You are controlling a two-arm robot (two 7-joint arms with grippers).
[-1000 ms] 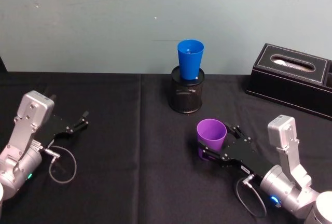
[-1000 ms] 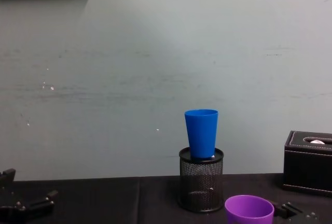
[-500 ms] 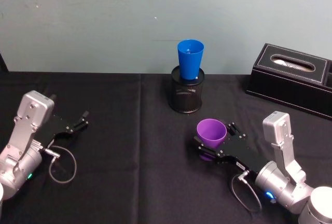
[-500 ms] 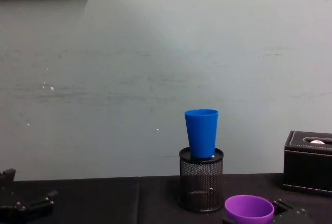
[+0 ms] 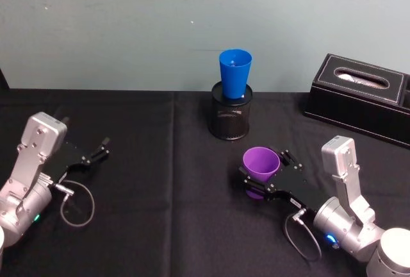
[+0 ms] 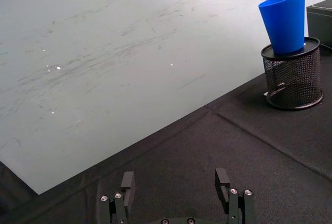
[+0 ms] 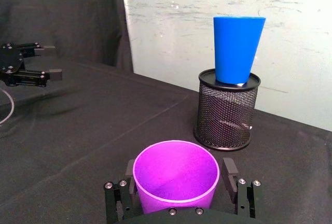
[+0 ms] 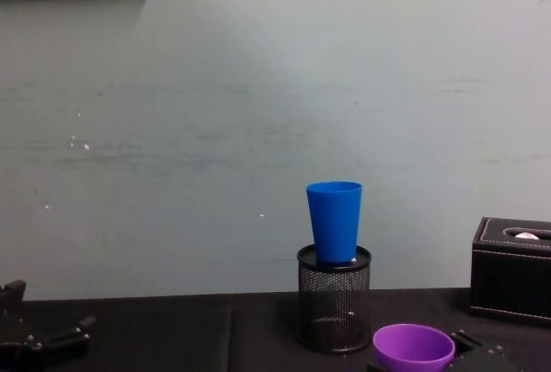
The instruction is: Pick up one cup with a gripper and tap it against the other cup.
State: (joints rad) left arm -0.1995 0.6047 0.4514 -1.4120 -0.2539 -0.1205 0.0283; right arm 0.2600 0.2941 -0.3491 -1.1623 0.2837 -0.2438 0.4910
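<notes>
The purple cup [image 5: 261, 163] stands upright on the black tablecloth, right of centre. My right gripper [image 5: 264, 165] is open with a finger on each side of the cup's body [image 7: 175, 175]; the fingers [image 7: 229, 171] sit close beside its wall without squeezing it. The blue cup [image 5: 234, 74] stands upright on top of a black mesh pen holder [image 5: 230, 118] farther back, also seen as the blue cup [image 7: 237, 47] beyond the purple one. My left gripper [image 5: 102, 147] rests open and empty at the far left [image 6: 175, 180].
A black tissue box [image 5: 362, 94] sits at the back right. A grey cable [image 5: 77, 203] loops on the cloth by the left arm. A pale wall stands close behind the table's far edge.
My right gripper has slid forward, so its open fingers now reach farther along both sides of the purple cup. The cups and the left arm have not moved.
</notes>
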